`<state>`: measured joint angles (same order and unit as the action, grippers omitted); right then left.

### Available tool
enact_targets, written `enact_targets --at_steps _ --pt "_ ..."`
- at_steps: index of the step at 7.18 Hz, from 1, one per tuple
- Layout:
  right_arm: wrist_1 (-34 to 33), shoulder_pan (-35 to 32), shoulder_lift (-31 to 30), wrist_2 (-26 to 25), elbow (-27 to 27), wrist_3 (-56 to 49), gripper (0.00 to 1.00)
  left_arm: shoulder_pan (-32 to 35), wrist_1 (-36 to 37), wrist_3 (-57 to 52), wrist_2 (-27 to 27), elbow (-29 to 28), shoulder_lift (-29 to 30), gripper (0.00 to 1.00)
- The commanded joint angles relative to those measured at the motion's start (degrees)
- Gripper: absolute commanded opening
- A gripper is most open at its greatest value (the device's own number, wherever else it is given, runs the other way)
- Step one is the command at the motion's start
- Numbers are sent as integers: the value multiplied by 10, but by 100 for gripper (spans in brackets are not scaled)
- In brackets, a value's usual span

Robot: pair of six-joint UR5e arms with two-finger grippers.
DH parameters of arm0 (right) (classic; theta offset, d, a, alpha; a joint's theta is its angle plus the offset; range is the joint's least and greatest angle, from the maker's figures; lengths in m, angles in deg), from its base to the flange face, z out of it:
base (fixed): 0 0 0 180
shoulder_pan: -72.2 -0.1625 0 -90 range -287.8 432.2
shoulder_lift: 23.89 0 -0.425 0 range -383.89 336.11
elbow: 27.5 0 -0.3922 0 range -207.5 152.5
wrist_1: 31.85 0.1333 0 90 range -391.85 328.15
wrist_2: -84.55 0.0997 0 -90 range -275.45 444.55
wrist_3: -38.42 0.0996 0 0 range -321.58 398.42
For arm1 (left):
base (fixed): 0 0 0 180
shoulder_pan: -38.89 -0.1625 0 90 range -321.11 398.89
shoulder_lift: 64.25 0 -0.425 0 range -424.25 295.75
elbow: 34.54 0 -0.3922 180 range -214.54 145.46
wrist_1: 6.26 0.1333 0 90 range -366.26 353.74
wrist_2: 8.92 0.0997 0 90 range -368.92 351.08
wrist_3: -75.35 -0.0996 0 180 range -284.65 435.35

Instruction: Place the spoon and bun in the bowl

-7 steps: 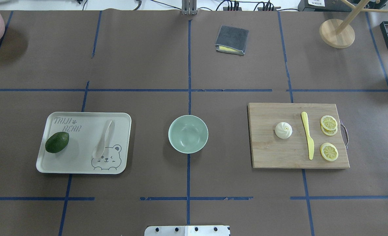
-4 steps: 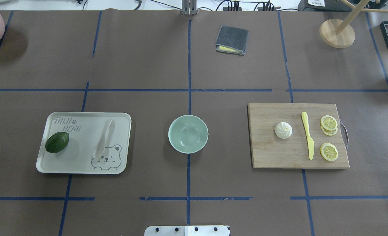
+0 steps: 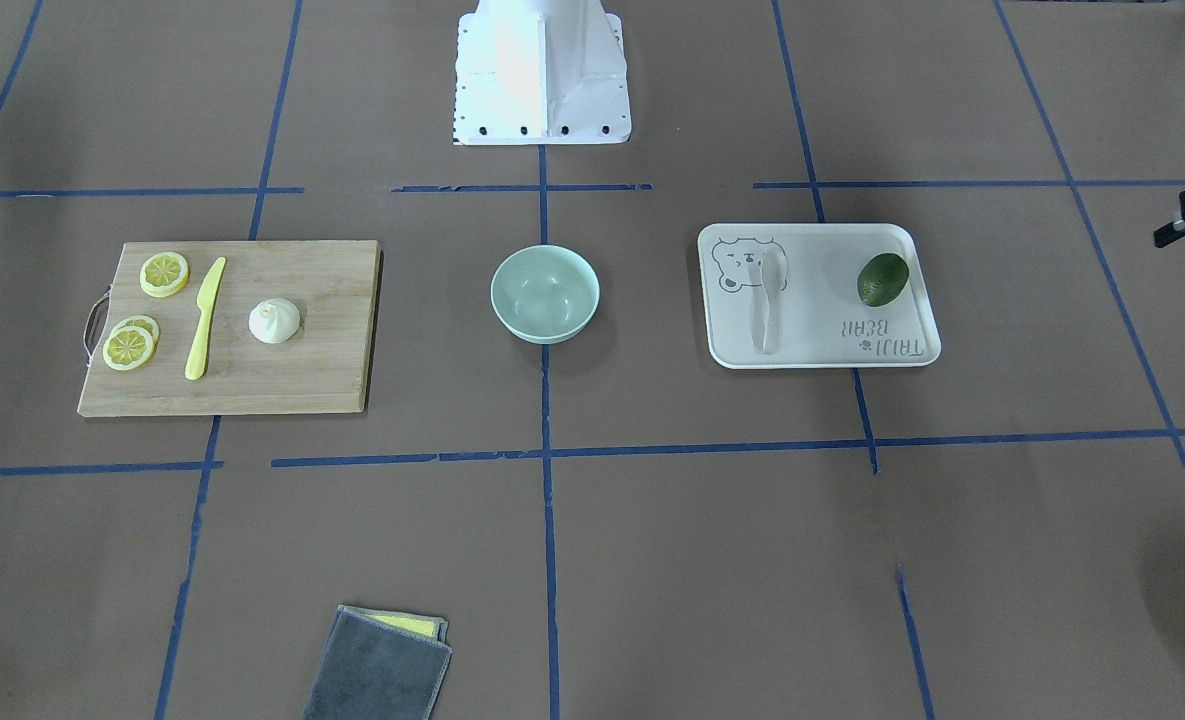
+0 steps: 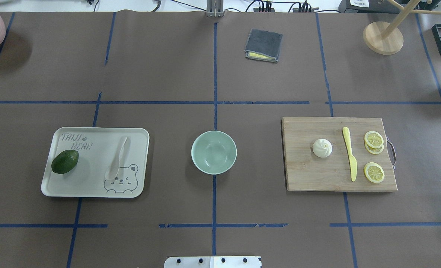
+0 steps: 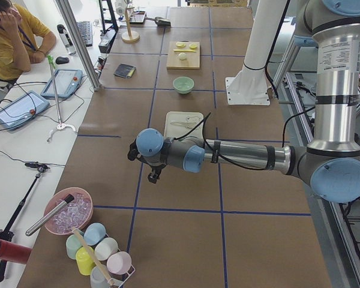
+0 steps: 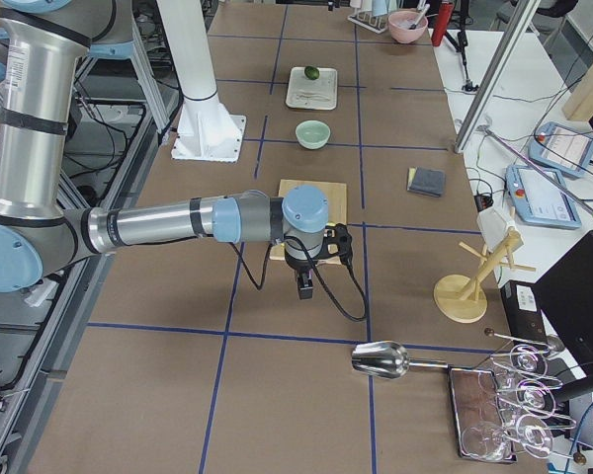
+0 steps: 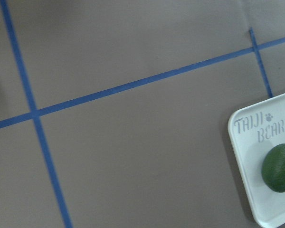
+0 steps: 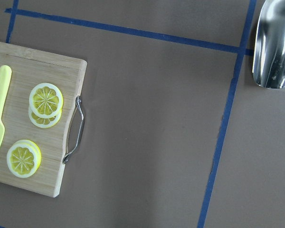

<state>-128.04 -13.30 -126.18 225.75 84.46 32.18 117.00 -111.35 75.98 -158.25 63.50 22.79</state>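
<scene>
Nothing in bowl (image 4: 213, 152) yet. Spoon (image 4: 118, 158) on tray (image 4: 93, 186), centre-left; bun (image 4: 322, 147) on board (image 4: 317, 178), right. Left fingers (image 5: 152, 174), right fingers (image 6: 304, 286): open, empty.

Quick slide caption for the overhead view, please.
Empty bowl at center, spoon on tray at left, bun on cutting board at right.

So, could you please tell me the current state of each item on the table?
bowl: upright, empty.
spoon: lying on the tray, untouched.
bun: upright on the cutting board, untouched.
avocado: resting on the tray.
knife: flat on the cutting board.
lemon slices: flat, two overlapping.
cloth: folded.
</scene>
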Motion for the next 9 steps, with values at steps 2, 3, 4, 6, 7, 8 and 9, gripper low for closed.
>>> enact_targets --at_steps 2,3,4,6,7,8,9 --pt "13 6 -6 43 0 7 100 -228 -245 397 137 50 19 100" --pt "19 6 -7 50 0 3 100 -321 -244 479 242 65 45 100" --pt "48 16 -13 51 -1 3 100 -374 -240 531 329 67 69 100" --pt "69 22 -26 49 -1 3 100 -399 -225 554 337 53 87 99" --pt "70 26 -27 48 -1 3 100 -437 -194 554 343 46 109 98" --pt "72 31 -27 45 -1 2 100 -445 -152 553 383 34 139 95" --pt "72 31 -27 44 -1 2 100 -445 -116 549 397 32 156 89"
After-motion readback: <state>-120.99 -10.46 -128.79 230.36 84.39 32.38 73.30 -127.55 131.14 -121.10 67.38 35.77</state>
